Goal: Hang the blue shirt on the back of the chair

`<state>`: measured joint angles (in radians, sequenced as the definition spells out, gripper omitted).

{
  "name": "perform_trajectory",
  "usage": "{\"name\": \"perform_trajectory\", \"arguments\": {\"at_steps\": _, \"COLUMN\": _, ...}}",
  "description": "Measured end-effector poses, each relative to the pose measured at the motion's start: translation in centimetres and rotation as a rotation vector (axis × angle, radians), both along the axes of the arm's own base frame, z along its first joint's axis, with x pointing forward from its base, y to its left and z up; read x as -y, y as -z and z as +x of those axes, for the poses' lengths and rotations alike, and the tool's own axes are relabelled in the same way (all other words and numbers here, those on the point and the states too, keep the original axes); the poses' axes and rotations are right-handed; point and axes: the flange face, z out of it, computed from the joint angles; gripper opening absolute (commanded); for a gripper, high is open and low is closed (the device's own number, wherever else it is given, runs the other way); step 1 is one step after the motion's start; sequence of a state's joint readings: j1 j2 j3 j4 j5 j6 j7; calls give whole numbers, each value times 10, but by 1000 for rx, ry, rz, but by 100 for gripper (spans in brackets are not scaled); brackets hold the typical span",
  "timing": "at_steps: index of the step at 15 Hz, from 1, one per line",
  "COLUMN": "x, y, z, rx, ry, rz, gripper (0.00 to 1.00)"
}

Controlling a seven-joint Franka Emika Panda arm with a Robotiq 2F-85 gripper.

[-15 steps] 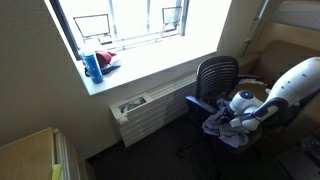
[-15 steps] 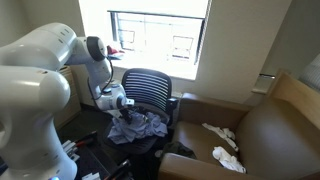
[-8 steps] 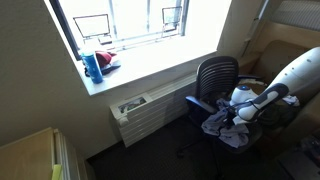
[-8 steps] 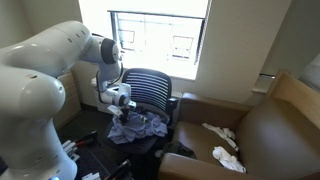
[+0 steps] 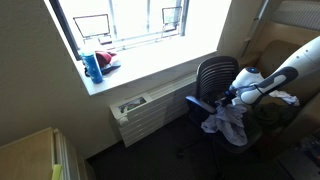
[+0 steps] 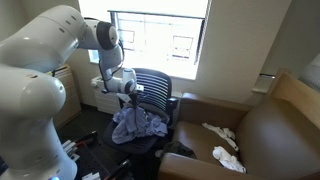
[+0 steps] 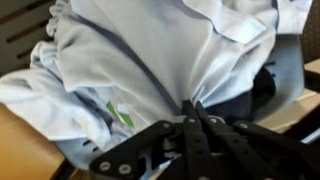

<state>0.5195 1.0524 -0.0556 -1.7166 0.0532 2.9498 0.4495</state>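
While the gripper (image 7: 190, 110) is clamped on a bunched fold of the blue shirt (image 6: 135, 122), which hangs above the seat of the chair (image 6: 158, 86), draping it over the chair's back is not yet done.

Dark floor (image 5: 155, 152) is occupied by the office chair (image 5: 217, 76) at the far window wall, with blue shirt (image 6: 135, 125) partly draped onto its seat.
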Motion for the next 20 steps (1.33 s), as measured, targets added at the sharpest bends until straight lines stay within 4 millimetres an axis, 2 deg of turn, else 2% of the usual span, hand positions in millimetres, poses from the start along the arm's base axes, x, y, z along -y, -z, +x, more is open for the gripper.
{"name": "perform_trajectory", "arguments": {"at_steps": 5, "x": -18, "y": -134, "z": 27, "rx": 329, "ry": -14, "rz": -22, "gripper": 0}}
{"name": "perform_trajectory", "arguments": {"at_steps": 10, "x": -27, "y": -278, "z": 31, "rx": 631, "ry": 81, "rz": 8, "gripper": 0}}
{"name": "perform_trajectory", "arguments": {"at_steps": 11, "x": -29, "y": -296, "z": 26, "rx": 619, "ry": 68, "rz": -18, "gripper": 0}}
{"name": "perform_trajectory", "arguments": {"at_steps": 12, "x": -32, "y": -302, "z": 16, "rx": 567, "ry": 53, "rz": -28, "gripper": 0}}
{"name": "perform_trajectory", "arguments": {"at_steps": 13, "x": -36, "y": -299, "z": 3, "rx": 513, "ry": 38, "rz": -27, "gripper": 0}}
{"name": "perform_trajectory", "arguments": {"at_steps": 14, "x": -40, "y": -286, "z": -13, "rx": 464, "ry": 18, "rz": -15, "gripper": 0}}
{"name": "perform_trajectory", "arguments": {"at_steps": 17, "x": -44, "y": -223, "z": -63, "rx": 337, "ry": -33, "rz": 31, "gripper": 0}}
{"name": "perform_trajectory", "arguments": {"at_steps": 18, "x": -43, "y": -213, "z": -71, "rx": 323, "ry": -39, "rz": 33, "gripper": 0}}
{"name": "perform_trajectory", "arguments": {"at_steps": 20, "x": -42, "y": -212, "z": -72, "rx": 332, "ry": -43, "rz": 27, "gripper": 0}}
